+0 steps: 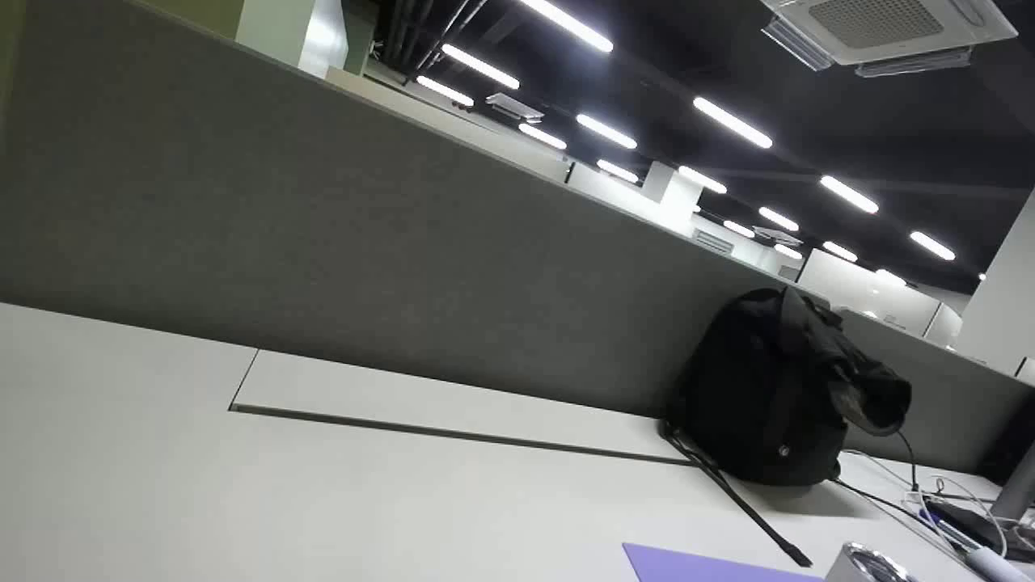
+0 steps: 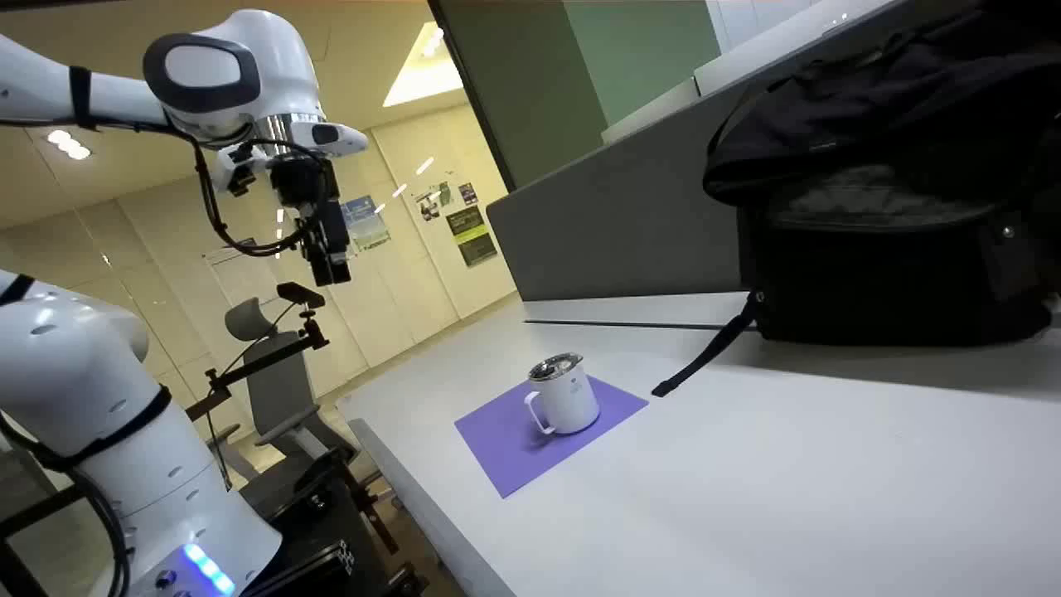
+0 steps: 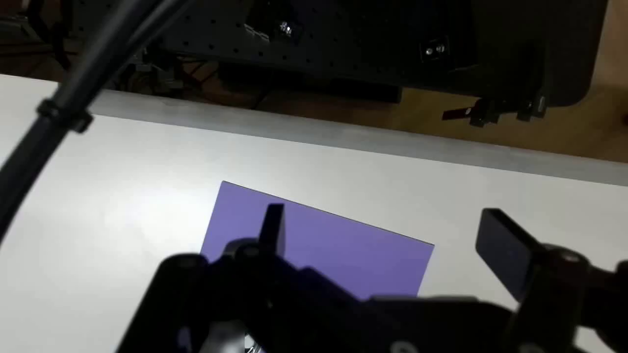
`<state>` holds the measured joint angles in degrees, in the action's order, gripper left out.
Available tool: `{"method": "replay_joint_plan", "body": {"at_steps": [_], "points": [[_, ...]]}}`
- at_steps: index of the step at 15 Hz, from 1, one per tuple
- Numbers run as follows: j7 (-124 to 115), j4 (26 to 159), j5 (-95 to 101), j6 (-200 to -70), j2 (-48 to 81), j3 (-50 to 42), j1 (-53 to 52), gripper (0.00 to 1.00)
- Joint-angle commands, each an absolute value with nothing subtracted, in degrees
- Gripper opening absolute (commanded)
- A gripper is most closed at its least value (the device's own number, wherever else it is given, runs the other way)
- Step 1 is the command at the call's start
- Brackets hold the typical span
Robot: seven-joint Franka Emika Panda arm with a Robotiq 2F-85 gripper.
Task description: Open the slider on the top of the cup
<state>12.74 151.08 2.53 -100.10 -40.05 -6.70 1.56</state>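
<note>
A white cup [image 2: 569, 405] with a handle stands upright on a purple mat [image 2: 507, 452] on the white table. Its shiny lid [image 2: 555, 366] faces up; the slider on it is too small to make out. In an exterior view only the cup's top [image 1: 872, 566] shows at the bottom edge. My gripper [image 2: 331, 274] is high above the table, up and to the left of the cup in that exterior view, and apart from it. In the wrist view the gripper [image 3: 382, 215] has its fingers wide apart with nothing between them. The cup is mostly hidden behind the gripper body there.
A black backpack [image 2: 895, 257] stands on the table by the grey partition [image 2: 630, 232], its strap [image 2: 704, 361] reaching toward the mat. Cables [image 1: 930, 517] lie beyond the backpack. The table's edge [image 3: 343, 137] crosses the wrist view, with a dark robot stand [image 3: 333, 49] beyond it.
</note>
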Motion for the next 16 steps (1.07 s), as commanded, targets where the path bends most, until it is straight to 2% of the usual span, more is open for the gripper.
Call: {"method": "replay_joint_plan", "body": {"at_steps": [1, 8, 13, 14, 16], "points": [[12.73, 151.01, 2.52, -100.06, -40.02, -6.69, 1.55, 1.00], [12.74, 151.01, 2.51, -100.08, -40.03, -6.69, 1.55, 1.00], [13.12, 150.73, 7.98, -119.06, -34.31, -6.45, 2.51, 1.00], [13.28, 150.21, 9.37, -124.19, -31.42, -6.60, 2.83, 0.75], [12.98, 148.94, 12.57, -134.34, -24.88, -6.57, 4.07, 0.67]]}}
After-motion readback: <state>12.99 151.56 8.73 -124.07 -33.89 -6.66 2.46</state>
